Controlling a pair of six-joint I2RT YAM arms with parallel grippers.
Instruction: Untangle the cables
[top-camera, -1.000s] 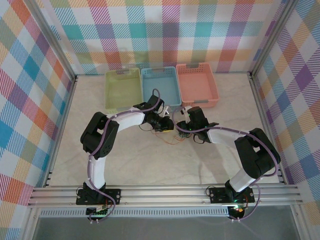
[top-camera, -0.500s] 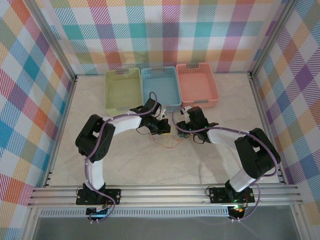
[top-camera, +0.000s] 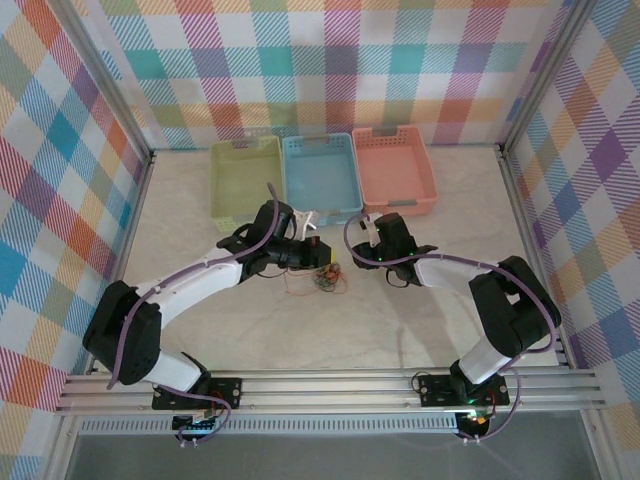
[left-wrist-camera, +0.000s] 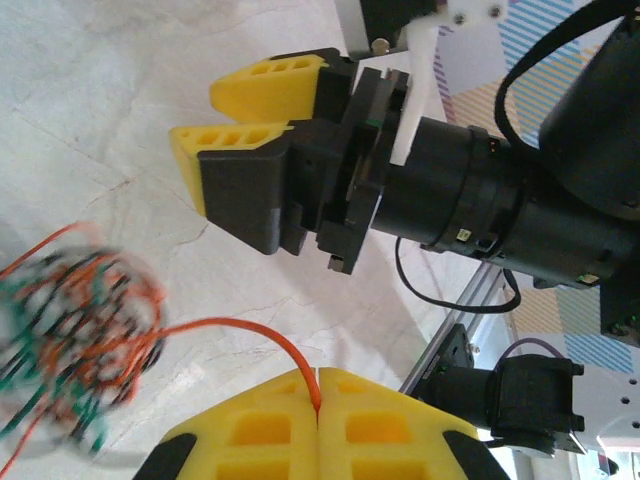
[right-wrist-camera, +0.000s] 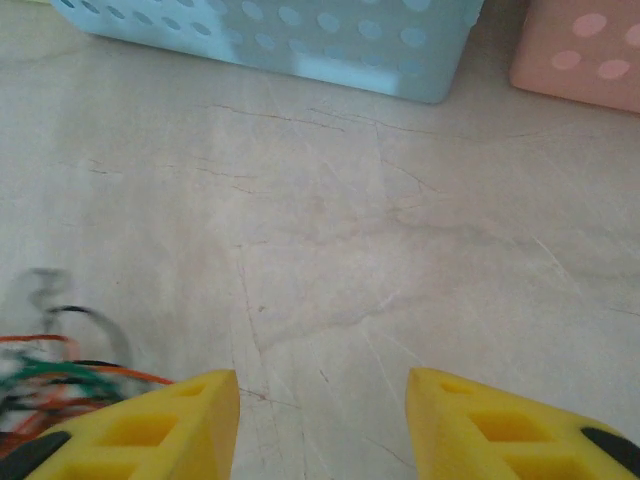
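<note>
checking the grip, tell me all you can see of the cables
The cables are a loose tangle of hair-thin red-orange, green and black wires at the middle of the table. One red-orange strand arcs into the shut left gripper, pinched. The clump is blurred in both wrist views.

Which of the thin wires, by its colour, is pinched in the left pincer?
The red-orange wire: it runs from the tangle into the seam of the shut left pincer. No other colour reaches it.
</note>
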